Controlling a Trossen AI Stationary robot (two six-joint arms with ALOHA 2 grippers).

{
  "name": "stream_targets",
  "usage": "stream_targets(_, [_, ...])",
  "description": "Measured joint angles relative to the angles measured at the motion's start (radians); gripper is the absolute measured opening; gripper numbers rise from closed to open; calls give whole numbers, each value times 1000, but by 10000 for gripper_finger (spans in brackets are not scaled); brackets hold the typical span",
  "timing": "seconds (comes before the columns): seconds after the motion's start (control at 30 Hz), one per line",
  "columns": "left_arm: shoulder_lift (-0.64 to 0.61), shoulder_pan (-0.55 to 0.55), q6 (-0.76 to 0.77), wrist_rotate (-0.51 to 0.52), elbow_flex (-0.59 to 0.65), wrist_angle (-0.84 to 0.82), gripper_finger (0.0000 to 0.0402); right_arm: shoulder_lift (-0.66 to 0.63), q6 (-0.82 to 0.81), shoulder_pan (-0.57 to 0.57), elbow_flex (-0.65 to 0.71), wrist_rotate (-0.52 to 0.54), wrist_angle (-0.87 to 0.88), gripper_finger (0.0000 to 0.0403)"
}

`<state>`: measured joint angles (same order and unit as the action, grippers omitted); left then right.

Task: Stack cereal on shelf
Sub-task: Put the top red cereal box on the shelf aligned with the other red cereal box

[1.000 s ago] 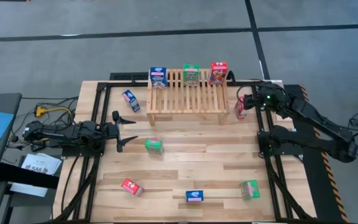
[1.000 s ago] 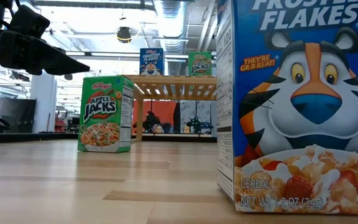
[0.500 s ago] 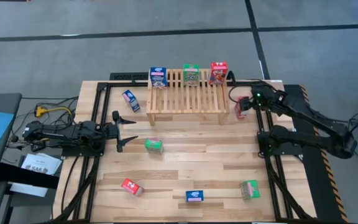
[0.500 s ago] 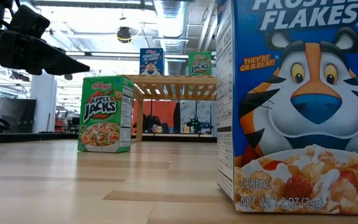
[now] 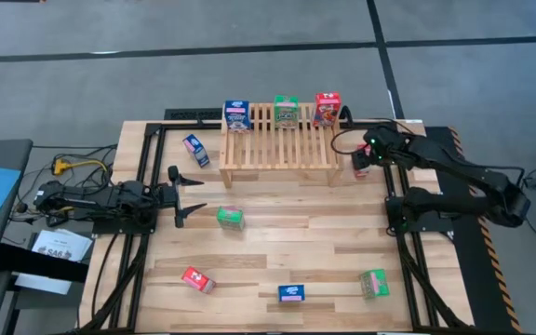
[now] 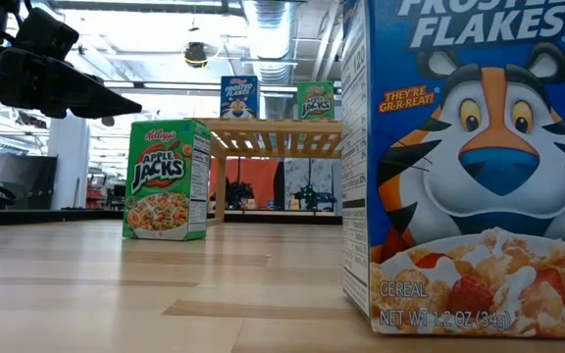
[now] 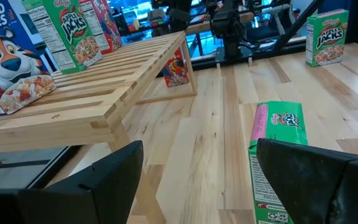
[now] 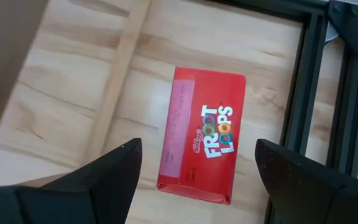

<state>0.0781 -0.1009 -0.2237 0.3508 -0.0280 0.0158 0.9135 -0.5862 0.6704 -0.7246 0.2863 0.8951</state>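
The slatted wooden shelf point(image 5: 277, 141) stands at the table's far middle, and a blue point(image 5: 237, 115), a green point(image 5: 286, 112) and a red cereal box point(image 5: 327, 108) stand upright along its far edge. A red Froot Loops box point(image 8: 201, 144) stands upright on the table just right of the shelf. My right gripper point(image 5: 365, 154) hangs open above it, tipped steeply down, with a finger to either side of the box and clear of it. My left gripper point(image 5: 190, 195) waits open and level at the table's left. A green box point(image 7: 277, 162) lies ahead of it.
More boxes lie loose: blue point(image 5: 195, 149) left of the shelf, green point(image 5: 230, 217) mid-table, and red point(image 5: 196, 279), blue point(image 5: 293, 293) and green point(image 5: 374, 283) along the near edge. A black frame rail point(image 8: 303, 118) runs close by the red box under my right gripper.
My right gripper has moved toward the table's left and down toward the red box beside the shelf. It has tipped further downward and has stayed open. No box has moved.
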Motion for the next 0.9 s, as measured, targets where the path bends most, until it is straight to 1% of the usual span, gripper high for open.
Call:
stream_targets(0.3, [0,0,0,0,0,0,305,76,10,0,0,2,-7,338])
stream_targets(0.4, [0,0,1,0,0,0,305,102,11,0,0,3,-7,330])
stream_targets(0.63, [0,0,0,0,0,0,305,155,22,0,0,3,-7,281])
stream_targets(0.9, [0,0,1,0,0,0,305,144,22,0,0,3,-5,208])
